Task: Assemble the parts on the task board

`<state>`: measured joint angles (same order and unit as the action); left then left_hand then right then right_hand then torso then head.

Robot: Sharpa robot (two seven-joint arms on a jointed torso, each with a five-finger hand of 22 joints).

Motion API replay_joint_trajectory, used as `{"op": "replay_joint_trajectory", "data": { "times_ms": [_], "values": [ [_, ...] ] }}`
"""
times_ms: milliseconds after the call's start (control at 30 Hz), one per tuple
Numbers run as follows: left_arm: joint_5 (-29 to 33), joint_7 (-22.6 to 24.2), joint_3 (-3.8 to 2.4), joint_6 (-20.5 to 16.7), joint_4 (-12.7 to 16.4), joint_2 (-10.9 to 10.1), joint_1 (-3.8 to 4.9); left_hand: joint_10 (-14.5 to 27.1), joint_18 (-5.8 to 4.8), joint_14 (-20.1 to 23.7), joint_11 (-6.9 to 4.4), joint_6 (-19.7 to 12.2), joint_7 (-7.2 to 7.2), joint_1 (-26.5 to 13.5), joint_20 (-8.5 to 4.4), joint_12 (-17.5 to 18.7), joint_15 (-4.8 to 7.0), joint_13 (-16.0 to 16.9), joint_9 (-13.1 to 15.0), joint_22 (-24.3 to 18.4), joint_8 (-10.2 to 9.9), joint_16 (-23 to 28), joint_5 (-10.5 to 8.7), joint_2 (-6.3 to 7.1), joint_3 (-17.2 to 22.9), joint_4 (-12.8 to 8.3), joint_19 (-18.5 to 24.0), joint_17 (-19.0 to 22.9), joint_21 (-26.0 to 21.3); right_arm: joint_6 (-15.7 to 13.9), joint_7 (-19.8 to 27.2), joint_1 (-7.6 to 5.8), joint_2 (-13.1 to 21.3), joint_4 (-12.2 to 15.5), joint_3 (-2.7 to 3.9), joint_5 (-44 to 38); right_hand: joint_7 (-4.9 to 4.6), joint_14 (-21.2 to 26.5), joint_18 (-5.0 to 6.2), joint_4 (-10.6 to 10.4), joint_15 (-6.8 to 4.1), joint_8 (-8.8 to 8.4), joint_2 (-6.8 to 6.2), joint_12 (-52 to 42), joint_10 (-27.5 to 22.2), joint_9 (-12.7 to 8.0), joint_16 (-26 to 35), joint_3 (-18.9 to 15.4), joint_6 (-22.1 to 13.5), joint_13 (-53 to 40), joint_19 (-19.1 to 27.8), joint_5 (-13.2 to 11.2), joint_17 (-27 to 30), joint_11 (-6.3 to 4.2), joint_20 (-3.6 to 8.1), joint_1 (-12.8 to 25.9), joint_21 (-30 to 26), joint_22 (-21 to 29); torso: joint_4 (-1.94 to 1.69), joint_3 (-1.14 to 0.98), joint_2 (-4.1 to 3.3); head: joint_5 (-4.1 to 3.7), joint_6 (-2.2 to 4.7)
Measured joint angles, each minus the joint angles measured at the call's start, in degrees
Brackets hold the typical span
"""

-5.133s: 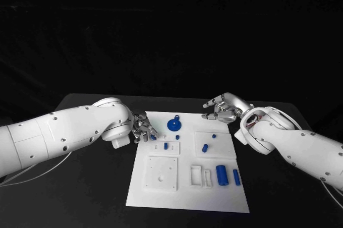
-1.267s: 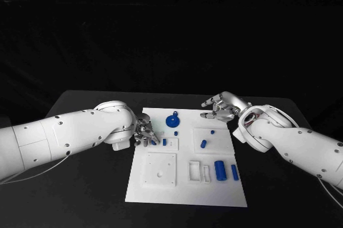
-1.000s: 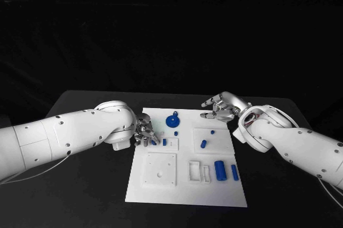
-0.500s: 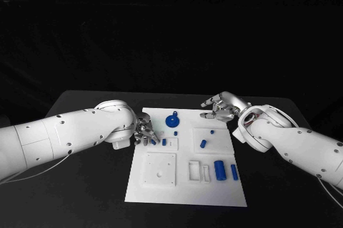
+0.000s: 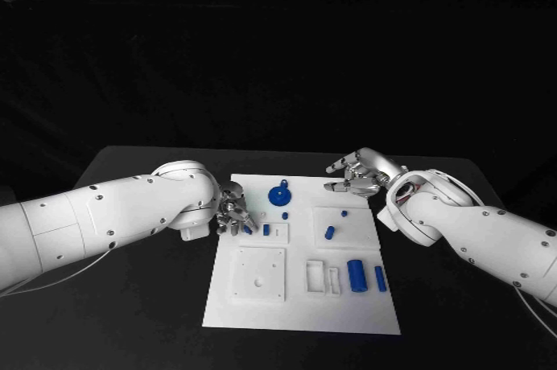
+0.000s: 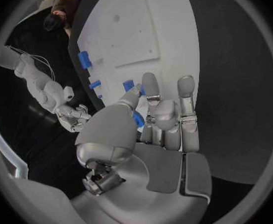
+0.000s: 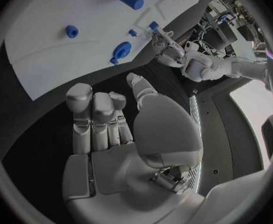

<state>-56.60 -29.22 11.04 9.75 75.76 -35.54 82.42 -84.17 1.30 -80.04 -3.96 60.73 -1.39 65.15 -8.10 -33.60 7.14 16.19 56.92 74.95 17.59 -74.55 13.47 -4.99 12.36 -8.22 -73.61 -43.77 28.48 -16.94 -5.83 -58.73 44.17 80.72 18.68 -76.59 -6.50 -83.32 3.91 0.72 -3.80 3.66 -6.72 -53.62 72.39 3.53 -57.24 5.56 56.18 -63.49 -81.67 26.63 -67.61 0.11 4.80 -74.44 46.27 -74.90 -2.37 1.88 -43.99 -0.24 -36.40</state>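
Note:
The white task board [image 5: 302,310] lies in the middle of the black table. My left hand [image 5: 233,216] hovers at the board's left edge and pinches a small blue part [image 6: 138,118] between thumb and fingers. Just beside its fingertips a short blue peg [image 5: 266,230] stands in a square recess. My right hand [image 5: 357,177] hangs over the table at the board's far right corner, fingers apart, holding nothing. A blue round disc [image 5: 280,196] lies at the far end of the board. A thick blue cylinder [image 5: 357,277] and a slim one [image 5: 381,279] lie near the right edge.
Two more small blue pieces [image 5: 344,215] [image 5: 330,232] sit on the raised right panel. A square white plate with holes [image 5: 260,274] and a slotted white bracket [image 5: 315,277] occupy the board's near half. Bare black table [image 5: 139,322] flanks the board.
The left hand keeps its pinch on the small blue part and has barely shifted at the board's left edge. The right hand has stayed where it was.

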Motion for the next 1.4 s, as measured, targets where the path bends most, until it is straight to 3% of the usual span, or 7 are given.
{"op": "replay_joint_trajectory", "data": {
  "times_ms": [1400],
  "values": [
    [-0.2, 0.2, -0.17, 1.7, -1.3, 1.2, -0.12, 0.0, 0.01, 0.0, -0.03, 0.4, 0.21, 0.0, 0.00, 0.0, 0.00, 0.0, 0.3, 0.0, 0.0, 0.0, -0.45, -0.01, 0.0, 0.0, 0.0, 0.1, 0.2, 0.0, 0.0, 0.13, -0.1, 0.0, 0.00, 0.0, 0.00, 0.0, 0.00, 0.0, 0.00, 0.00, 0.00, 0.0, 0.0, 0.0, 0.0, 0.0, 0.0, 0.0, 0.0, 0.0, 0.1, 0.00, 0.00, 0.0, -0.3, 0.0, 0.06, -0.08, -0.02, 0.03, -0.18]
  ]
}}
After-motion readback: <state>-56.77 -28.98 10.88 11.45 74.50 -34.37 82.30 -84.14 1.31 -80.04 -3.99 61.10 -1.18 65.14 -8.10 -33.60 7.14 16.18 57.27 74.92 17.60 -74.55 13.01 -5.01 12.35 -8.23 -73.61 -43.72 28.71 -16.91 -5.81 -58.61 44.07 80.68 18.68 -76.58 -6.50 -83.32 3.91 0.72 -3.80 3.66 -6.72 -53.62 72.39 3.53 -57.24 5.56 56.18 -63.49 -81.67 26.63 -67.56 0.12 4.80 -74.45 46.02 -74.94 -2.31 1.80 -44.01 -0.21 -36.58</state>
